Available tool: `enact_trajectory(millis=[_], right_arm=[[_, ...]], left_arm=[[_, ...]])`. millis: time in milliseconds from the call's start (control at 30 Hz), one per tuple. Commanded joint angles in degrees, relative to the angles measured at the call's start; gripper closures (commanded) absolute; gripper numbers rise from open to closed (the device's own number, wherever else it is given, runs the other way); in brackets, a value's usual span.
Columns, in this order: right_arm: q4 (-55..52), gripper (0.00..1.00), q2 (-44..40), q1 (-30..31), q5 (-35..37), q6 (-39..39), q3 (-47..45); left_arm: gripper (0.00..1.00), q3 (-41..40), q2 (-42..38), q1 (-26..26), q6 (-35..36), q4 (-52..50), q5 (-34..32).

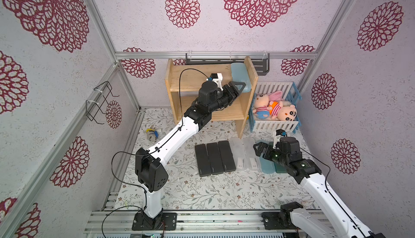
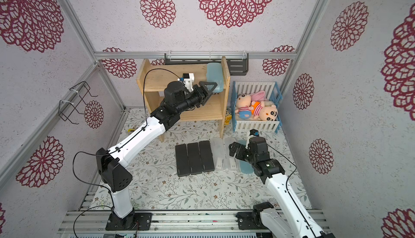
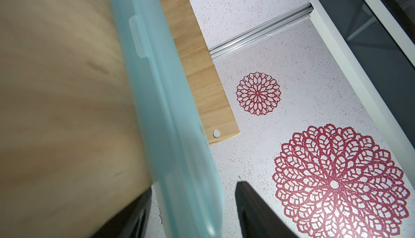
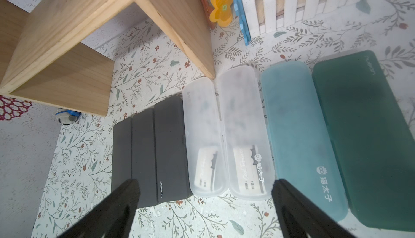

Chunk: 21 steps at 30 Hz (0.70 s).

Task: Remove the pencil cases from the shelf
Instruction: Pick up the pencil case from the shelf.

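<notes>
Blue pencil case is the last one on the shelf, flat on the top tier beside the side panel, near end poking past the front edge so there's something to pinch. Now the left jaws straddle that end but one finger stands clear, no grip yet imo. Other seven cases sit in a row on the bench, right jaws wide, empty above them

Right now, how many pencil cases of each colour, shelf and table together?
Dark grey cases: 3
Frosted clear cases: 2
Light blue cases: 2, the second on the shelf
Dark green case: 1
Total: 8
</notes>
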Motion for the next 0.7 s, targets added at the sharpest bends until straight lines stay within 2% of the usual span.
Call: enact_trajectory(millis=[0, 333, 500, 567, 667], right_arm=[[0.36, 0.01, -1.16, -0.33, -0.4, -1.37, 1.83], [-0.02, 0.01, -1.73, -0.34, -0.21, -1.38, 1.89], [-0.02, 0.01, -1.78, -0.34, -0.23, -1.27, 1.96], [-0.07, 0.01, -1.83, -0.34, -0.25, -1.2, 2.23], [-0.26, 0.01, -2.05, -0.39, -0.19, -1.09, 2.57]], left_arm=[[0.51, -0.21, -0.02, -0.78, -0.18, 2.34, 0.38], [0.7, -2.14, -0.95, -0.9, -0.88, 4.97, 0.88], [0.83, -4.44, -2.24, -0.85, -0.91, 6.36, 0.31], [0.92, -5.53, -2.9, -0.87, -0.87, 6.97, -0.01], [0.93, -6.97, -3.74, -0.86, -0.79, 7.95, -0.33]])
